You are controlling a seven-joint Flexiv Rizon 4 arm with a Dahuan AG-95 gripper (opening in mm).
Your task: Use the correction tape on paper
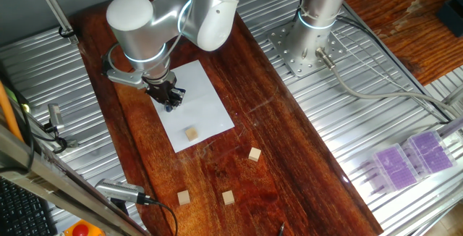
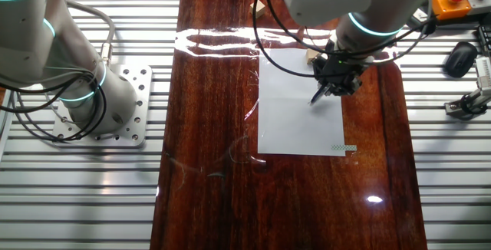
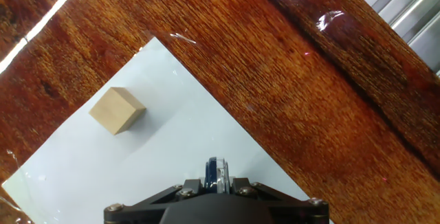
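Currently gripper (image 3: 217, 180) clamps correction tape (image 3: 216, 171) over paper (image 1: 194, 106); hand view shows the grasp and a wooden cube (image 3: 117, 110), fixed views partly hide the tape

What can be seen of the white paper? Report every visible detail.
The paper is a single plain white rectangular sheet lying flat on the dark reddish wooden table, its edges roughly parallel to the table's. It looks smooth and unmarked. One small tan wooden cube sits on it near one end. The gripper is over the middle of one long side, jaws shut on the correction tape; whether the tip touches the sheet cannot be told. A small patterned strip shows at one corner.
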